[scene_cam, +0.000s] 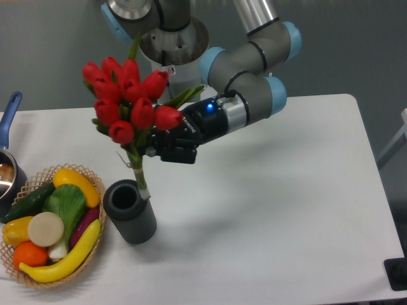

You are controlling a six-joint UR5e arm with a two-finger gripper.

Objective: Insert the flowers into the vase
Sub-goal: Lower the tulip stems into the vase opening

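A bunch of red tulip flowers hangs in the air over the table's left half, with my gripper shut on its green stems just below the buds. The stems point down and slightly right, and their tips reach the right rim of the vase. The vase is a dark grey ribbed cylinder standing upright on the table with its round mouth open. Whether the stem tips are inside the mouth or just at its edge is unclear.
A wicker basket of toy vegetables and fruit sits just left of the vase, nearly touching it. A blue-handled pot is at the far left edge. The arm's base stands behind the table.
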